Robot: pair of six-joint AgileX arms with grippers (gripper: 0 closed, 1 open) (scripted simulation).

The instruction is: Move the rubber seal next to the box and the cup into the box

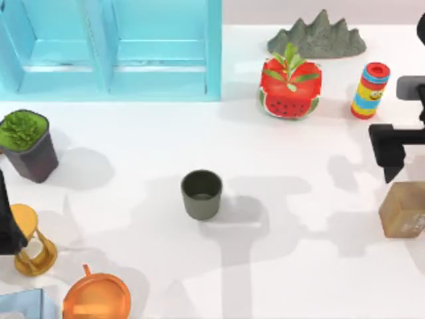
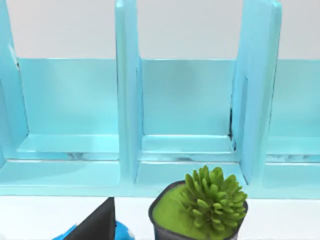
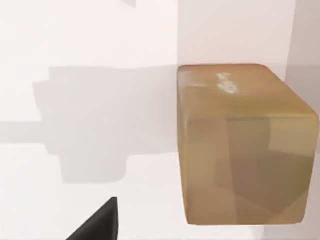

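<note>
At table's right — right gripper (image 1: 392,169) just beside rubber seal (image 1: 404,209).

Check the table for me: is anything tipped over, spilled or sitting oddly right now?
Nothing stands out. The cup stands upright mid-table, the rubber seal sits flat at the right edge beside the right gripper, and the purple plant pot is upright.

My right arm reaches in from the table's right edge, about halfway up that side, its dark right end effector (image 1: 390,163) pointing down over the surface. One black fingertip (image 3: 97,222) pokes into the right wrist view. My left arm sits parked at the table's left edge, low down, its left end effector (image 1: 6,226) a dark shape there.
</note>
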